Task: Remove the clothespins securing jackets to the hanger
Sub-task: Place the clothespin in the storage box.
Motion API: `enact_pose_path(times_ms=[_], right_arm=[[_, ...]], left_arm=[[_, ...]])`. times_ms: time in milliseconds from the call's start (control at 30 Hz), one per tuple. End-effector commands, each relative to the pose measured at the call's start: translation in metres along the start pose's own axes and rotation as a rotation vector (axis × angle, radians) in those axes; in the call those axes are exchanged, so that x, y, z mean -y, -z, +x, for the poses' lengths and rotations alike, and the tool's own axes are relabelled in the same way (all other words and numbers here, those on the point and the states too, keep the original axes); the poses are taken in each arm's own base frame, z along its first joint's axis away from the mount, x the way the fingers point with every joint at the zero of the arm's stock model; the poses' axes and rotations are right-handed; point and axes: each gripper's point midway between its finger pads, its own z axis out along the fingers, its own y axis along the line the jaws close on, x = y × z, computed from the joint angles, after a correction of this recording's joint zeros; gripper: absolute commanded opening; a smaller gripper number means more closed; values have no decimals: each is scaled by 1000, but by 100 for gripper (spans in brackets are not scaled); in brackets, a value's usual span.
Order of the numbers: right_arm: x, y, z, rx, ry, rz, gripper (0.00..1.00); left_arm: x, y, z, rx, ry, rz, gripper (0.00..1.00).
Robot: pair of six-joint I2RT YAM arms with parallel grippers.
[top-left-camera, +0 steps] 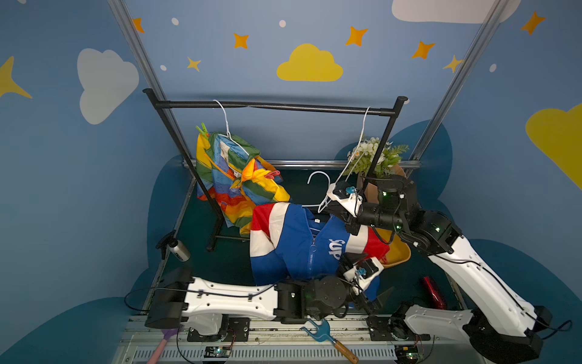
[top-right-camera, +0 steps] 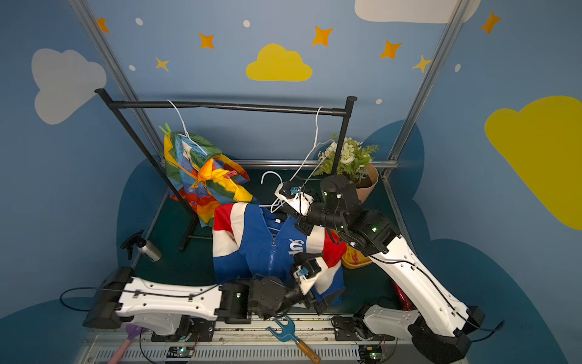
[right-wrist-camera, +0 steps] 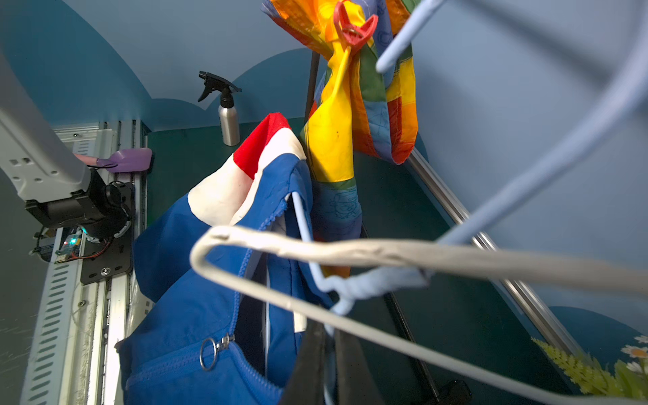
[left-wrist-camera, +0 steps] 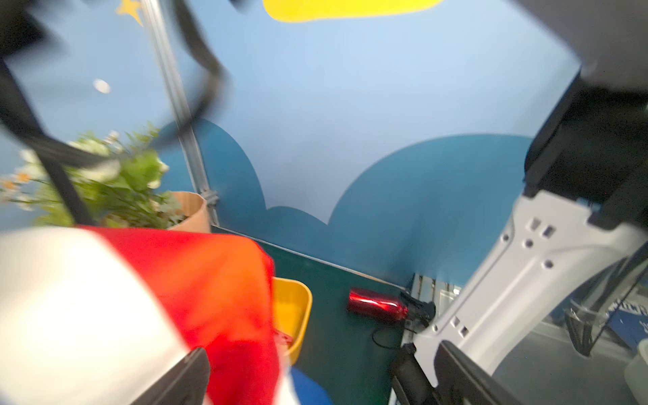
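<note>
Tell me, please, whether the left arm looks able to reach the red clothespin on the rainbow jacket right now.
Probably yes, not directly: the left gripper is open and empty, and the red clothespin is exposed, but the blue, white and red jacket hangs between them.

My left arm (top-left-camera: pixel 233 299) lies low across the front, wrist turned up, with the left gripper (left-wrist-camera: pixel 322 354) spread wide. My right arm (top-left-camera: pixel 478 274) reaches up and forward, its right gripper (right-wrist-camera: pixel 326 338) pinched shut, seemingly on the wire hanger (right-wrist-camera: pixel 350 291) neck.
</note>
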Motion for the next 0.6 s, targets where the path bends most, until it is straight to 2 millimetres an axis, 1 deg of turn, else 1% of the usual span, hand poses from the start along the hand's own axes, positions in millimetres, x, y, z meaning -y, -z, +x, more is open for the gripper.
enact_pose_path(times_ms=[0, 133, 200, 267, 300, 367, 467, 567], right_arm=[[-6, 4, -9, 49, 21, -17, 0], [-9, 1, -9, 54, 23, -32, 0], [-13, 3, -13, 78, 29, -46, 0], [-15, 7, -16, 96, 30, -52, 0], [-17, 9, -17, 105, 31, -58, 0], [-21, 13, -20, 121, 32, -73, 0], [-24, 16, -21, 132, 34, -81, 0], [-23, 18, -20, 132, 36, -60, 0]], left_arm=[[-37, 35, -12, -18, -46, -108, 100], [-77, 76, -43, 18, -74, -203, 100], [-106, 93, -54, 19, -52, -268, 100], [-135, 107, -60, -12, -9, -319, 100], [-151, 114, -58, -48, 4, -357, 100], [-171, 122, -58, -76, 13, -416, 100], [-192, 126, -55, -121, 31, -494, 99], [-202, 121, -49, -155, 76, -515, 99]])
